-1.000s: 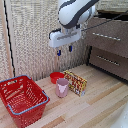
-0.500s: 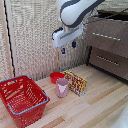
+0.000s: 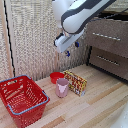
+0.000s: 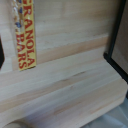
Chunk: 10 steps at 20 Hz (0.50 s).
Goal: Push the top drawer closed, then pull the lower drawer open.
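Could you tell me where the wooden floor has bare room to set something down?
Bare boards lie between the granola box and the lower drawer, and in front of the box. It is crowded where the red basket, pink cup and red bowl cluster.

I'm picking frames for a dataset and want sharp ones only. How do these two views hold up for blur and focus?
Exterior view: soft and low in detail overall; the arm and tool look smeared, while the red basket and both drawer handles read clearly enough. Wrist view: blurry throughout, yet the large lettering on the granola bars box is still legible; the wood grain is soft.
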### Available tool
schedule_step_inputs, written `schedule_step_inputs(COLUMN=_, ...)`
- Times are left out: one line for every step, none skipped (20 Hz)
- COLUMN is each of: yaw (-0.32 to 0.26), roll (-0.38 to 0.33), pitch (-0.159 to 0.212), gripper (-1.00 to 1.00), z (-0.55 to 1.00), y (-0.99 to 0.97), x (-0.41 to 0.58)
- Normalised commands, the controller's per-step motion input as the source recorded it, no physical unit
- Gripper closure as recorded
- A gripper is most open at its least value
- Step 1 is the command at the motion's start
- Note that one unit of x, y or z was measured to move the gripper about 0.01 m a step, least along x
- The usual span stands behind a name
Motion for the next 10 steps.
schedule_step_inputs(yaw=0.132, roll=-0.359, pitch=0.000, gripper=-1.00, z=0.07, y=-0.03, x=0.000)
schedule_step_inputs(yaw=0.147, roll=-0.346, pitch=0.000, gripper=-1.00, z=0.13, y=0.00, x=0.000)
schedule_step_inputs(yaw=0.149, roll=-0.339, pitch=0.000, gripper=-1.00, z=0.16, y=0.00, x=-0.009)
schedule_step_inputs(yaw=0.148, roll=-0.327, pitch=0.000, gripper=-1.00, z=0.21, y=0.00, x=0.000)
schedule_step_inputs(yaw=0.141, roll=-0.316, pitch=0.000, gripper=-1.00, z=0.27, y=0.00, x=-0.003)
schedule_step_inputs(yaw=0.139, roll=-0.306, pitch=0.000, gripper=-1.00, z=0.31, y=0.00, x=0.000)
schedule_step_inputs(yaw=0.130, roll=-0.298, pitch=0.003, gripper=-1.00, z=0.35, y=0.00, x=0.000)
schedule_step_inputs(yaw=0.129, roll=-0.283, pitch=0.005, gripper=-1.00, z=0.41, y=0.00, x=0.000)
schedule_step_inputs(yaw=0.127, roll=-0.276, pitch=0.006, gripper=-1.00, z=0.43, y=0.01, x=0.000)
schedule_step_inputs(yaw=0.125, roll=-0.274, pitch=0.004, gripper=-1.00, z=0.43, y=0.01, x=0.000)
